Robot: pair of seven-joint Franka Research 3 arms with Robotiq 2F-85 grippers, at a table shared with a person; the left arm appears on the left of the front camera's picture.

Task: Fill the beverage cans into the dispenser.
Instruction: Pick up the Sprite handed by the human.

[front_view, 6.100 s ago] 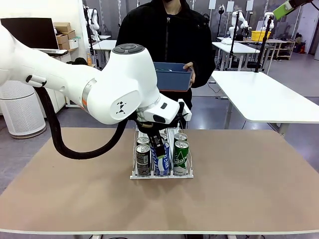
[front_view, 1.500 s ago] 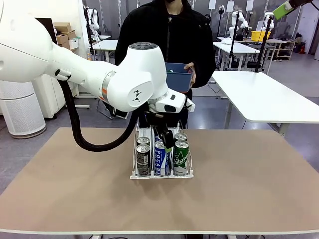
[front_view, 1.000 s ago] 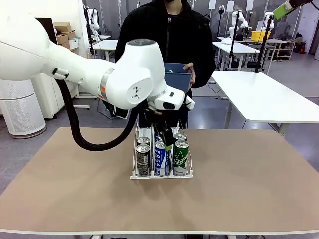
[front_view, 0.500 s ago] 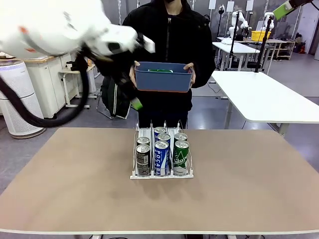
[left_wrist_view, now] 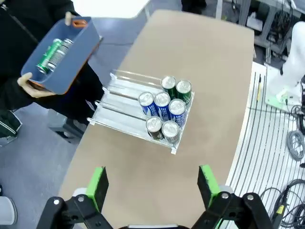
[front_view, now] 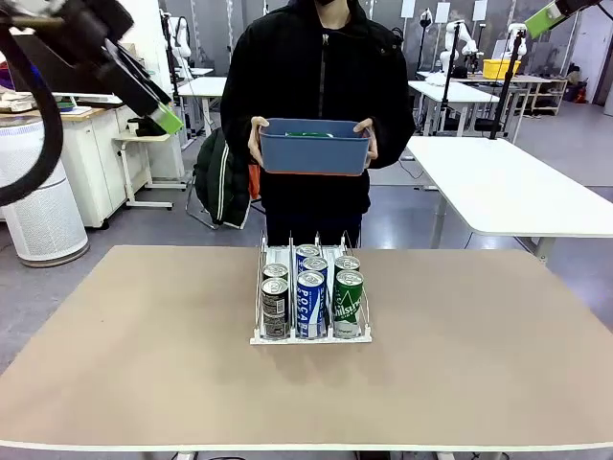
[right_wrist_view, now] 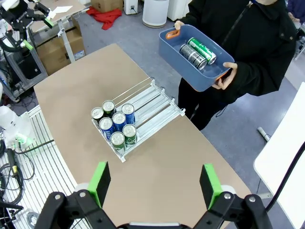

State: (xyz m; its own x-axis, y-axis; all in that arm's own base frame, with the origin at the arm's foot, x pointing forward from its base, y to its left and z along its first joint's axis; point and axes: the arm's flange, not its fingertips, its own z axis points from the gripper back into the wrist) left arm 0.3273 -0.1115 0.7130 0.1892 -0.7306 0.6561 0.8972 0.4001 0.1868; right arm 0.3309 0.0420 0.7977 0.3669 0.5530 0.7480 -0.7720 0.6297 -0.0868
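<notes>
The dispenser (front_view: 261,337), a white wire rack, stands mid-table with several beverage cans (front_view: 312,304) at its front: dark in the left lane, blue in the middle, green on the right. In the left wrist view my left gripper (left_wrist_view: 152,186) is open and empty, high above the dispenser (left_wrist_view: 119,107) and its cans (left_wrist_view: 164,107). The front view has this gripper (front_view: 156,122) at upper left. My right gripper (right_wrist_view: 155,183) is also open and empty, high over the dispenser (right_wrist_view: 152,105) and the cans (right_wrist_view: 114,126).
A person at the far side holds a blue tub (front_view: 314,153) at chest height. It holds more cans, green and dark (right_wrist_view: 196,50), also seen from the left wrist as tub (left_wrist_view: 71,67). Bare brown table (front_view: 460,364) lies on both sides of the rack.
My left arm has lifted off the dispenser's middle lane and swung up to the upper left, open. The cans and the tub have stayed put.
</notes>
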